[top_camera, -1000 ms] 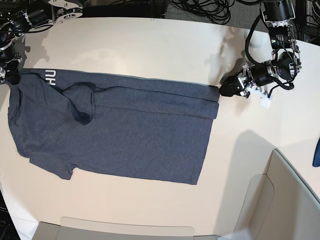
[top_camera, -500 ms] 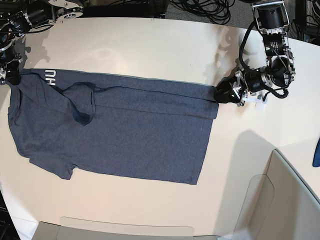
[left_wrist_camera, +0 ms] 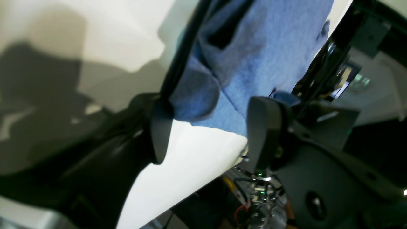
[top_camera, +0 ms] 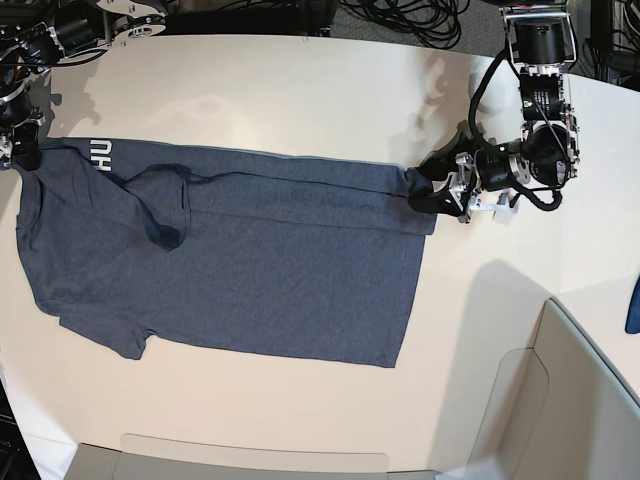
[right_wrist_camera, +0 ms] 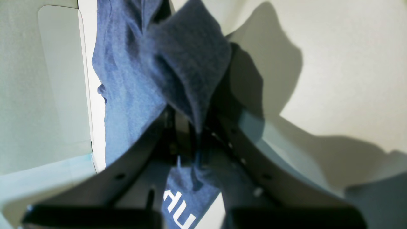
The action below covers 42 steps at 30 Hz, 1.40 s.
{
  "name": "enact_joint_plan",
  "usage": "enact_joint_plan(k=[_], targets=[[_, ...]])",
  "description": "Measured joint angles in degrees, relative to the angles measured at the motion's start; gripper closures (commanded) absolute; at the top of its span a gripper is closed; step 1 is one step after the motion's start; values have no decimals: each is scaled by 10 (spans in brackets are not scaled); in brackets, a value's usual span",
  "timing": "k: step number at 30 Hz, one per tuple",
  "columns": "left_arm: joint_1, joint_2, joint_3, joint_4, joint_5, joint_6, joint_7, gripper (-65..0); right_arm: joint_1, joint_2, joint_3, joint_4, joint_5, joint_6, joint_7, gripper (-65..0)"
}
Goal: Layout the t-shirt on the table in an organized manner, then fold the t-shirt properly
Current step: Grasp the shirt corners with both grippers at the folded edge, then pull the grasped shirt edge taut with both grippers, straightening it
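Observation:
The dark navy t-shirt [top_camera: 250, 260] lies spread flat on the off-white table [top_camera: 300, 90], its far edge folded over in a long band. My left gripper [top_camera: 428, 195] is at the shirt's right far corner. In the left wrist view its fingers [left_wrist_camera: 160, 133] stand wide apart, open, with the cloth's edge [left_wrist_camera: 254, 47] lying between them. My right gripper [top_camera: 22, 152] is at the far left end, shut on a bunched corner of the t-shirt [right_wrist_camera: 133, 79] beside the pale lettering [right_wrist_camera: 178, 213].
Grey-beige box walls [top_camera: 560, 400] rise at the front right, and a flap [top_camera: 250, 460] lies along the front edge. A blue cloth scrap [top_camera: 633, 305] shows at the right border. Cables [top_camera: 400, 15] lie behind the table.
My left gripper has slid left onto the shirt's corner and its jaws have spread wide. The right gripper and the shirt's left end have not moved.

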Motion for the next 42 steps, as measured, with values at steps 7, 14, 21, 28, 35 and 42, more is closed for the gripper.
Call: enact_joint_plan(k=[7, 14, 21, 28, 35, 42], targets=[[5, -33, -1, 1, 0, 8, 1, -393, 0, 0, 0, 0, 0, 0, 0, 0], [29, -42, -4, 4, -11, 8, -1, -393, 0, 0, 0, 0, 2, 0, -2, 0], [38, -17, -1, 7, -19, 8, -12, -393, 0, 0, 0, 0, 2, 0, -2, 0], [20, -2, 1, 4, -17, 12, -10, -357, 0, 0, 0, 0, 2, 0, -2, 0], [5, 0, 3, 1, 1, 19, -19, -269, 0, 0, 0, 0, 2, 0, -2, 0], [-5, -1, 4, 0, 43, 24, -35, -3, 0, 0, 0, 0, 2, 0, -2, 0]])
